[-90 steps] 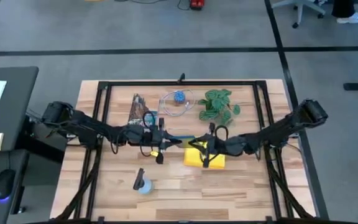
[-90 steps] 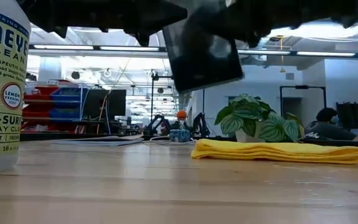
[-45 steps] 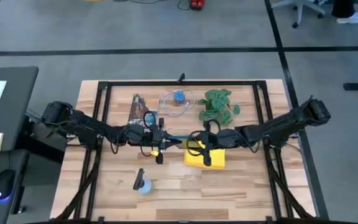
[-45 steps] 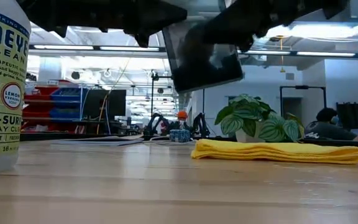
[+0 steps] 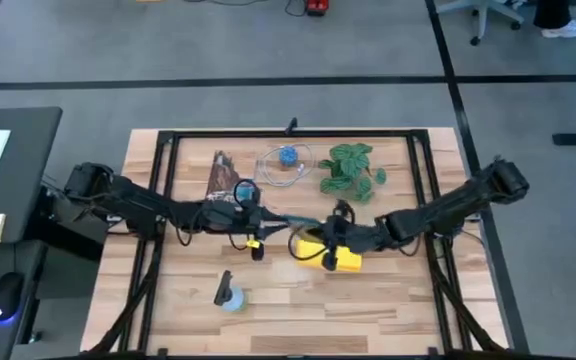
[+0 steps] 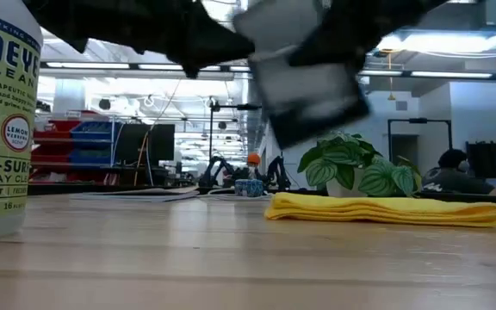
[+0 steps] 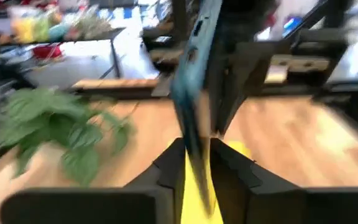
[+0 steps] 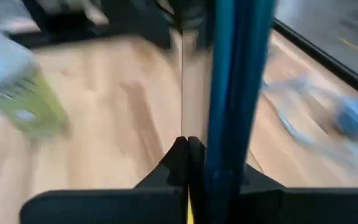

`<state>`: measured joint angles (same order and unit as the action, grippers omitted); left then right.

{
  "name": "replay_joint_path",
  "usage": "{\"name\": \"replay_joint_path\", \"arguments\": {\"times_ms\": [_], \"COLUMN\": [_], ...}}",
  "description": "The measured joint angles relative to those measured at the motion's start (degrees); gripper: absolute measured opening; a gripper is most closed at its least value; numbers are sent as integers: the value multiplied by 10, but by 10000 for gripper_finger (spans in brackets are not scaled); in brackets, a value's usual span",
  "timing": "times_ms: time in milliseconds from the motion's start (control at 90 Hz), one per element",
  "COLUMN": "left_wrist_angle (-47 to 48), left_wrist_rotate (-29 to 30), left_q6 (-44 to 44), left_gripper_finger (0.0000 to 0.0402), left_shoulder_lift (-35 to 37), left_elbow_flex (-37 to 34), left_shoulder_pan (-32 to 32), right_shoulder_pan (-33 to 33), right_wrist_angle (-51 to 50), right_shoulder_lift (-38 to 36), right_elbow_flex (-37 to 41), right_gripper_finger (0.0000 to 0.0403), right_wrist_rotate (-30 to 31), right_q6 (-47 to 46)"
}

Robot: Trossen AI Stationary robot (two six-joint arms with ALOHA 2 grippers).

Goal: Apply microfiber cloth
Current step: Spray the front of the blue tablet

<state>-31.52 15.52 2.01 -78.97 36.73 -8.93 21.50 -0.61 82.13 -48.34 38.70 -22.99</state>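
**Swinging the tablet across toward the cloth**

Holding the tablet [image 6: 310,96] in the air with the left gripper [image 5: 261,222], fingers [image 7: 166,171] clenched on its lower edge in the left wrist view. Tipping and carrying it sideways: half a second ago hanging steady and clear of the plant [image 6: 351,175] in the low view, now blurring, slanting more steeply and sinking in front of the leaves. Keeping the right gripper [image 5: 334,238] over the microfiber cloth [image 6: 384,209]; not possible to tell its grip, with the tablet's teal edge crossing the right wrist view.

Lying folded and flat, as a second ago, about the middle of the table [image 5: 388,310], a touch toward its right edge: the cloth, not yet lifted and not yet touching the tablet. Probably bringing screen and cloth together, then, rather than wiping already. Standing untouched toward the front edge: the spray bottle [image 5: 230,293].
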Motion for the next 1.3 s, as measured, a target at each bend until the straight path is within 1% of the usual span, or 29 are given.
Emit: {"name": "replay_joint_path", "arguments": {"times_ms": [67,122,222,278,344,411,478,511,567,644,778,878,1000,1067,1144,1189,1300], "left_wrist_angle": [68,134,252,329,417,493,536,550,562,562,541,482,434,434,436,432,405], "left_wrist_rotate": [27,38,40,37,27,26,30,44,71,108,157,205,317,375,420,432,442], "left_q6": [2,-4,-39,-70,-120,-188,-264,-307,-362,-416,-500,-526,-522,-509,-494,-496,-546], "left_gripper_finger": [82,91,99,100,100,101,100,98,94,87,75,64,45,33,20,13,7], "left_shoulder_lift": [38,78,155,196,237,273,300,307,310,301,260,223,171,143,113,100,76], "left_elbow_flex": [0,0,1,-1,-5,-15,-28,-35,-44,-53,-55,-55,-35,-16,0,6,8], "left_shoulder_pan": [-1,-4,-14,-28,-52,-91,-138,-166,-215,-284,-389,-459,-530,-557,-575,-578,-571], "right_shoulder_pan": [22,39,67,79,94,104,109,109,110,108,106,106,106,105,103,102,102], "right_wrist_angle": [-58,-114,-194,-218,-231,-231,-232,-231,-228,-230,-229,-229,-229,-229,-226,-223,-211], "right_shoulder_lift": [-7,-16,-23,-28,-33,-33,-32,-32,-32,-32,-32,-32,-32,-32,-32,-32,-32], "right_elbow_flex": [0,0,-1,0,-1,-1,-1,-1,-1,-1,-1,-1,-1,-1,-1,-1,-1], "right_gripper_finger": [11,11,10,10,10,10,10,10,10,10,11,12,12,12,13,13,14], "right_wrist_rotate": [56,99,141,160,176,188,192,194,198,198,198,198,199,200,200,200,200], "right_q6": [-62,-119,-211,-244,-266,-272,-277,-277,-277,-277,-277,-276,-274,-273,-264,-262,-252]}}
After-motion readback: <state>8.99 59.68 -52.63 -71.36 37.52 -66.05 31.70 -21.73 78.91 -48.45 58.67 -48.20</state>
